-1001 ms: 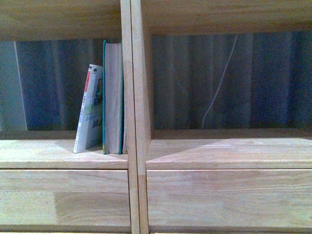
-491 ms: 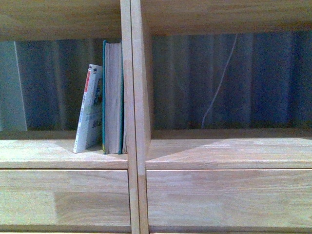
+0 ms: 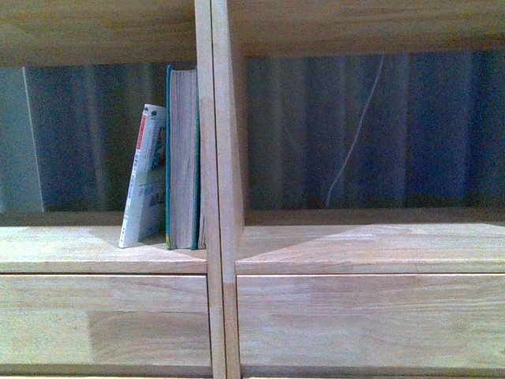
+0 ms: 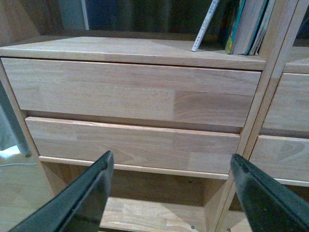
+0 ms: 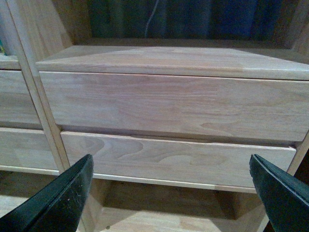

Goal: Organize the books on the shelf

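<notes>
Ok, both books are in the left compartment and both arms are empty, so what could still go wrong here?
1. The thin white paperback stands tilted, its top resting against the teal book; a nudge could slide its base out and drop it flat.
2. Both open grippers, left and right, hang well back from the drawer fronts; moving them forward carelessly could clip the shelf edge.

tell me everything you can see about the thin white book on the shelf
The white book is a thin paperback with a colourful cover and red marks near the top of its spine. It stands in the left compartment of the shelf, tilted, its top leaning against the taller upright teal book, its bottom edge set apart on the board. No gripper touches it.
</notes>
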